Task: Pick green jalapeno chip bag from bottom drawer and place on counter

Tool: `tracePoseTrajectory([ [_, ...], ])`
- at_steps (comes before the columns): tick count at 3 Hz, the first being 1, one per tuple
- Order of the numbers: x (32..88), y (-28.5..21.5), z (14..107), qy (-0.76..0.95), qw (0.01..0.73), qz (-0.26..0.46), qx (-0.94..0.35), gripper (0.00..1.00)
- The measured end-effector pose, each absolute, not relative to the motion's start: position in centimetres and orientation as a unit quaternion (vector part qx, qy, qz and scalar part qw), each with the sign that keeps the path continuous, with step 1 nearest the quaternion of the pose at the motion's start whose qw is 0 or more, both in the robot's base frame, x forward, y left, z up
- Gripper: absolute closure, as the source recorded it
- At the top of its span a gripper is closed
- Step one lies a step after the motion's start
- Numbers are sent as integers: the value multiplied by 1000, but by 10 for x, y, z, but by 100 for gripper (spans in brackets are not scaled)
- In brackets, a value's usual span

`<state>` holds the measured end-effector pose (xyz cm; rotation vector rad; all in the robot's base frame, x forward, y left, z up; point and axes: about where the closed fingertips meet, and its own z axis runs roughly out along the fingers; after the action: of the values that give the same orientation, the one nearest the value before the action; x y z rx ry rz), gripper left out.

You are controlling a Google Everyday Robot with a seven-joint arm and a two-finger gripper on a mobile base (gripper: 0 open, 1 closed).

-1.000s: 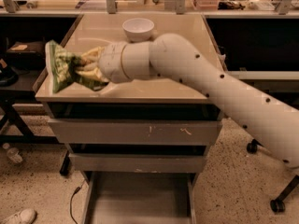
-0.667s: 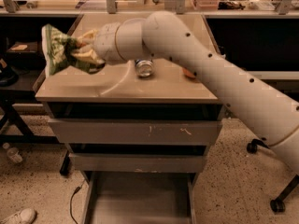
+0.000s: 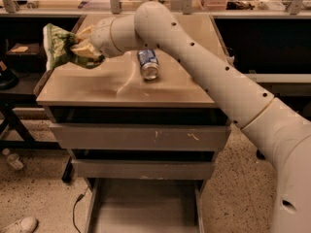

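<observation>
One second on, the green jalapeno chip bag (image 3: 59,45) is held higher, clamped in the gripper (image 3: 81,51) over the counter (image 3: 165,89)'s left edge, well above the bottom drawer (image 3: 146,205), so only placing is judged left.

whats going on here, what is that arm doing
A white robot arm is holding a crinkly green foil chip bag in its end effector, which is shut on the bag over the left edge of the glossy beige counter. The bag is up off the surface, not yet set down. The lowest grey metal drawer stands pulled open below. A blue-and-silver can lies on its side on the counter.
</observation>
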<state>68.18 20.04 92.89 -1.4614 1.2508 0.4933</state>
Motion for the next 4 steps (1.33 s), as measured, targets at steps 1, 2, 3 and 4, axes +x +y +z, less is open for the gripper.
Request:
tracePoseTrajectory([
  [1, 700, 210, 903, 540, 529, 224, -615, 100],
  [2, 710, 212, 879, 558, 513, 236, -609, 100],
  [3, 715, 205, 857, 578, 498, 241, -600, 100],
  [4, 716, 205, 856, 579, 497, 242, -600, 84],
])
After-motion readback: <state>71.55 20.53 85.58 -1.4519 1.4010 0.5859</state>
